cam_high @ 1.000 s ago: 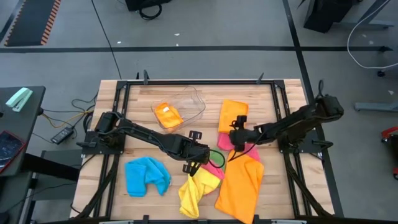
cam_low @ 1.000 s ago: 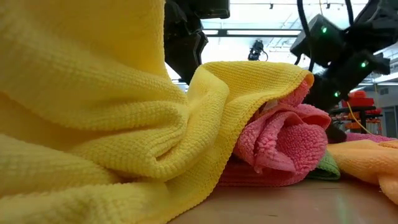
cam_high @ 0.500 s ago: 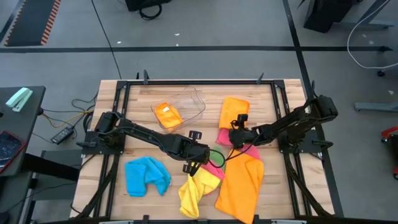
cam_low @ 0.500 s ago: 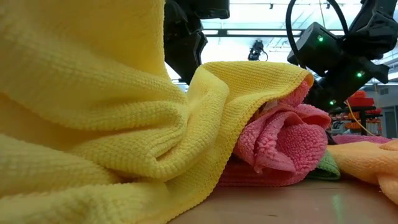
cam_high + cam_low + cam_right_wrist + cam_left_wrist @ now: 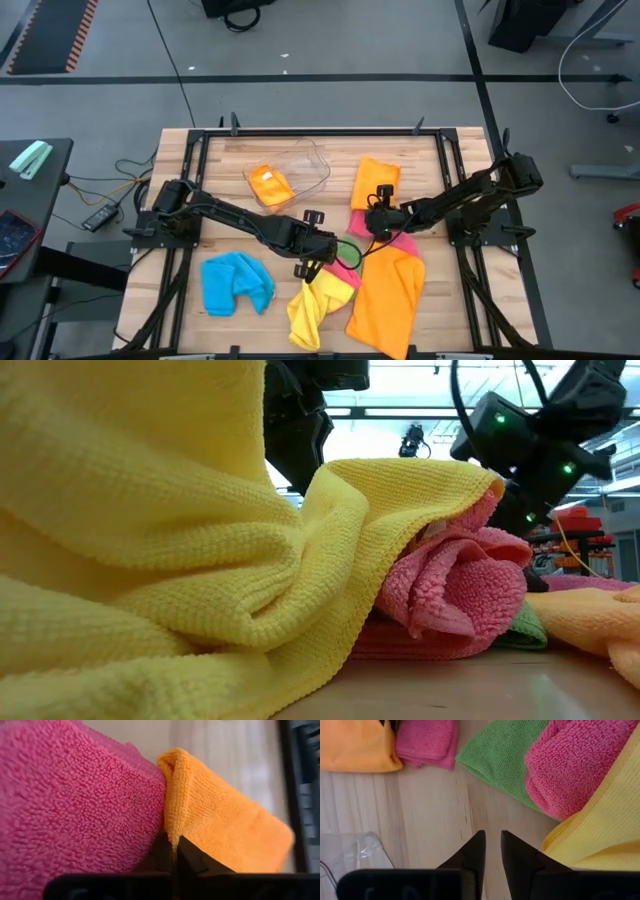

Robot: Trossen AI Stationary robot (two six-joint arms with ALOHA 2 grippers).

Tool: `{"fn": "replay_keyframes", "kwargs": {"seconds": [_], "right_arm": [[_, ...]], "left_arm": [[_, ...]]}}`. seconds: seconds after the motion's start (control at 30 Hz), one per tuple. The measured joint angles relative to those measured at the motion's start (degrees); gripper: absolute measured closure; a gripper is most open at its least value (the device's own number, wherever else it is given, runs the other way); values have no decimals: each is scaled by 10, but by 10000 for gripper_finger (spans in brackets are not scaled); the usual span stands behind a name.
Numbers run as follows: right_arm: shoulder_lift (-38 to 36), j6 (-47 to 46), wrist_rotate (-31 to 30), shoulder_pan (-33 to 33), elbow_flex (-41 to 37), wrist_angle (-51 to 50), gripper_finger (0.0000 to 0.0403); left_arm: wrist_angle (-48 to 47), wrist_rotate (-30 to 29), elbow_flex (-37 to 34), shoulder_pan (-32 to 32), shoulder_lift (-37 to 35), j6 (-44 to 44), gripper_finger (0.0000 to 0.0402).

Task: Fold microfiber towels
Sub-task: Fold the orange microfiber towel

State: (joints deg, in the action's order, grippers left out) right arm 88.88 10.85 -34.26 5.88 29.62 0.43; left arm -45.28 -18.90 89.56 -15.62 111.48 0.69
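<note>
Several microfiber towels lie on the wooden table: a blue one, a yellow one, a large orange one, a green one, pink ones and a folded orange towel at the far right. My right gripper is shut on that folded orange towel beside a pink towel. My left gripper hovers over bare wood, slightly open, with nothing between its fingers. The yellow towel lies just beside it. My right gripper pinches the folded orange towel's edge between its two fingertips, on the side that lies against the pink towel. One layer or several, I cannot tell. The fingers slant down from the table's right. The towel still rests on the table.
A clear plastic tub with a small orange cloth in it stands at the far middle. Dark metal rails frame the table. Bare wood shows at the left, between the tub and the blue towel.
My right gripper has edged a little toward the table's left and shut on the folded orange towel's edge. The towels lie as before.
</note>
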Motion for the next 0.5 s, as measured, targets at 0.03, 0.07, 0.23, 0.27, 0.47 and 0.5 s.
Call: {"fn": "replay_keyframes", "kwargs": {"seconds": [0.03,0.07,0.23,0.27,0.47,0.5], "right_arm": [[0,-7,14,-3,11,-21,397],[0,-14,26,-4,23,-42,397],[0,-51,77,-4,83,-142,399],[0,-61,96,-4,97,-159,399],[0,-130,201,1,166,-255,400],[0,-138,208,5,176,-267,400]], "left_arm": [[0,0,0,0,0,0,330],[0,0,0,0,0,0,329],[0,0,0,0,0,-1,328],[0,1,0,0,0,-1,330],[-4,14,0,-14,0,0,334],[-4,14,0,-18,0,0,333]]}}
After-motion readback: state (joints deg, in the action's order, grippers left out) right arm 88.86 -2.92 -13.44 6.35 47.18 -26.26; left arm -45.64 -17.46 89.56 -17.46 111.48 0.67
